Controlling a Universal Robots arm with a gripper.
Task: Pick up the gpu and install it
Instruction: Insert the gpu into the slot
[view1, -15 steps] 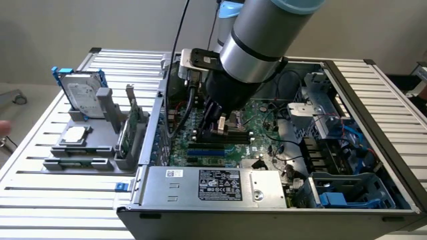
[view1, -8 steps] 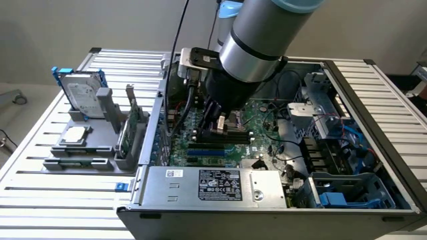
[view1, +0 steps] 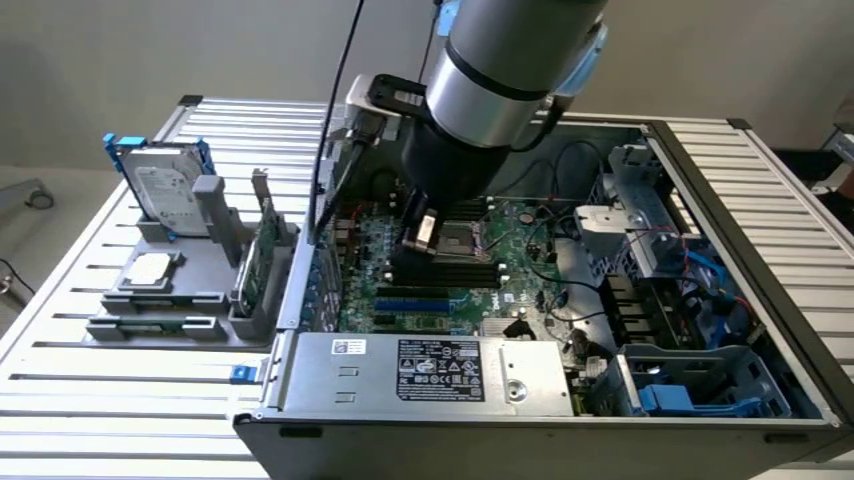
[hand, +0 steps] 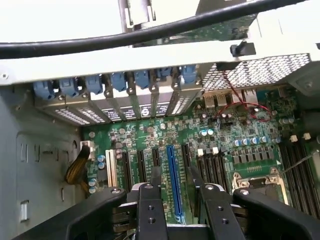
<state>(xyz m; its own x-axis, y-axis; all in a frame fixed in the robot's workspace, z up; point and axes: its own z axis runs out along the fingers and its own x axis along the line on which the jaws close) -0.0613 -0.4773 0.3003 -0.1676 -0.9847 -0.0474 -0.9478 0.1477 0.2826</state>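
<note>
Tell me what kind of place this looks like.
Probably a lab bench for robot computer-assembly tests. An open computer case lies on a slatted metal table, its motherboard exposed under the arm's open gripper, and a grey parts holder keeps the gpu upright alongside.

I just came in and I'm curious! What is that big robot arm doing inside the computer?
The robot arm's hand is open and empty, hovering inside the open computer case just above the green motherboard and its long blue slot. The gpu, a thin green card, stands on edge in the grey holder outside the case, at the exterior view's left, near a hard drive. So the card has not been picked up yet.
</note>
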